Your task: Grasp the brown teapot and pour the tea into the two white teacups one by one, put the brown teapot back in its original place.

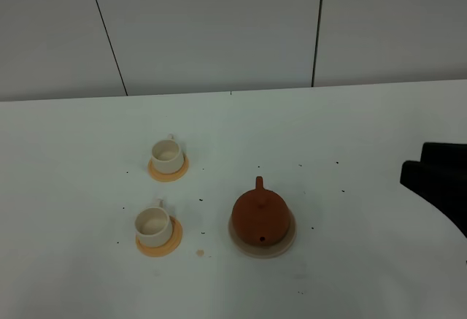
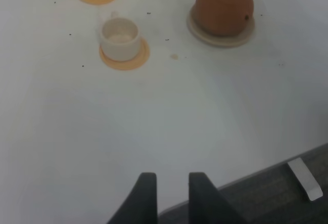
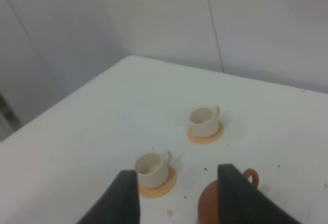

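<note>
The brown teapot (image 1: 260, 215) sits on its beige disc (image 1: 281, 247), the original place, right of centre on the white table. The two white teacups (image 1: 167, 155) (image 1: 152, 224) stand on orange coasters to its left. My right gripper (image 3: 179, 196) is open and empty, hovering above and short of the teapot (image 3: 209, 207), whose body is partly hidden behind one finger. In the high view only the dark right arm (image 1: 438, 180) shows at the right edge. My left gripper (image 2: 171, 196) hangs over the table's near edge, far from the teapot (image 2: 224, 6) and the nearer cup (image 2: 120, 38), jaws close together, nothing in them.
An orange coaster (image 1: 159, 245) lies under each cup. A small tan stain (image 1: 200, 252) marks the table between the near cup and the disc. Grey wall panels (image 1: 219, 27) rise behind the table. The table's front edge (image 2: 266, 180) runs beside my left gripper.
</note>
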Action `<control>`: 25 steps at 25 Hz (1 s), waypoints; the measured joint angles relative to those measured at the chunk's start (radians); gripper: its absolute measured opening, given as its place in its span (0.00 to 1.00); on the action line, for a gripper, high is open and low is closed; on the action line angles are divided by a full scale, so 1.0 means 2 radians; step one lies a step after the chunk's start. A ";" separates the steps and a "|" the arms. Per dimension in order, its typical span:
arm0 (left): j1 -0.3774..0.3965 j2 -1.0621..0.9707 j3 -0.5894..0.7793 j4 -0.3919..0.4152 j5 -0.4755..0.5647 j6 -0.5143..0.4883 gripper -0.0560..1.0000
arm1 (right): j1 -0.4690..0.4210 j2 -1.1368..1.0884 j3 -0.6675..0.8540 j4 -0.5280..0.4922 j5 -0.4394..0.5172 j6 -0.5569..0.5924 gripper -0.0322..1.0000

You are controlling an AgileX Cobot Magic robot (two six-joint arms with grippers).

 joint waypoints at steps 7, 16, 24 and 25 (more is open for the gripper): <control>0.000 0.000 0.000 0.000 0.000 -0.002 0.27 | 0.000 0.101 -0.108 -0.006 0.023 -0.011 0.37; 0.000 0.000 0.000 0.004 -0.010 -0.005 0.27 | 0.000 0.208 -0.180 0.011 0.070 -0.079 0.36; 0.000 0.000 0.000 0.071 -0.036 -0.039 0.27 | 0.000 0.229 -0.184 0.085 0.087 -0.122 0.34; 0.000 0.000 0.000 0.074 -0.037 -0.039 0.27 | 0.000 0.229 -0.184 0.087 0.090 -0.123 0.33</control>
